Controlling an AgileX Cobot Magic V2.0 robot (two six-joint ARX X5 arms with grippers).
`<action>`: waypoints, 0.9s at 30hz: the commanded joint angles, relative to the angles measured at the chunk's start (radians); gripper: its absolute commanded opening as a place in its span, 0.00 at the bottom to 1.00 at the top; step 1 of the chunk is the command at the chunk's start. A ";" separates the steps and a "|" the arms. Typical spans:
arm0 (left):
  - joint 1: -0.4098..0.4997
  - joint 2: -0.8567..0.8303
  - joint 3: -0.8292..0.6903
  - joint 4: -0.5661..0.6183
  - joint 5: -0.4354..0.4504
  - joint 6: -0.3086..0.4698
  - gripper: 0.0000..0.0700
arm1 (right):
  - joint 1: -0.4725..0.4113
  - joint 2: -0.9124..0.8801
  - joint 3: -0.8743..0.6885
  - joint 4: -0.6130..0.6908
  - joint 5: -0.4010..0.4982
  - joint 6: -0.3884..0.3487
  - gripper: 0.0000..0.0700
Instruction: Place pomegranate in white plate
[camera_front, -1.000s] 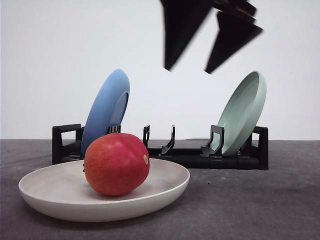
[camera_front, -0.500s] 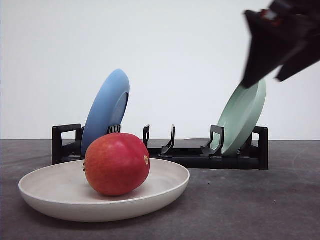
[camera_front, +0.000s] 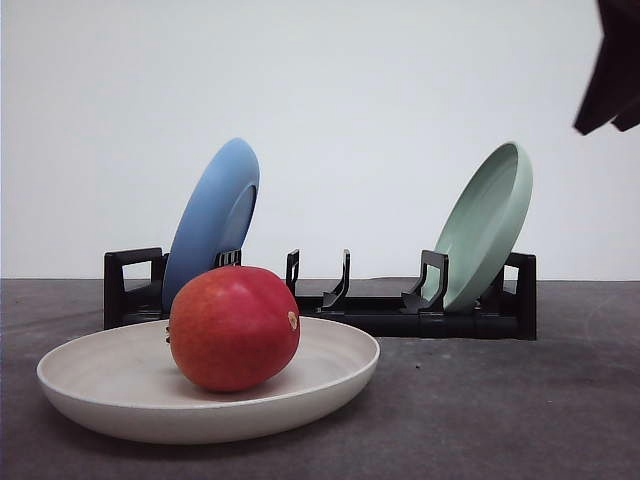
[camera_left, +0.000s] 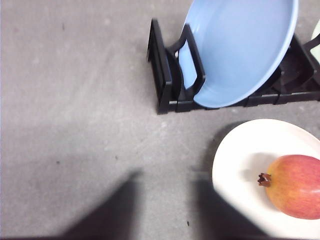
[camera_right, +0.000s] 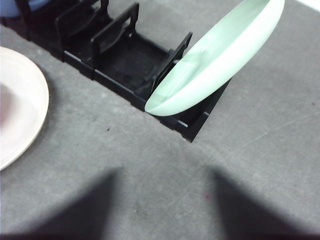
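A: Front view: where is the pomegranate (camera_front: 234, 328)?

B: Resting inside the white plate (camera_front: 120, 395), well below and far off to the side of my right gripper (camera_front: 612, 85).

A: What changed?

B: I've swung that gripper from above the rack (camera_front: 380, 310) out to the edge, holding nothing; whether its jaws are apart I cannot tell. Judging by that, the placing looks finished.
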 joint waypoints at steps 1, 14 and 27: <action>-0.003 0.003 0.004 0.011 -0.002 0.005 0.03 | 0.005 0.002 0.005 0.010 -0.004 0.001 0.07; -0.002 0.003 0.004 0.019 -0.001 0.004 0.03 | 0.005 -0.004 0.005 0.035 0.001 0.000 0.07; 0.032 -0.256 -0.312 0.311 -0.006 0.033 0.03 | 0.005 -0.004 0.005 0.035 0.001 0.000 0.07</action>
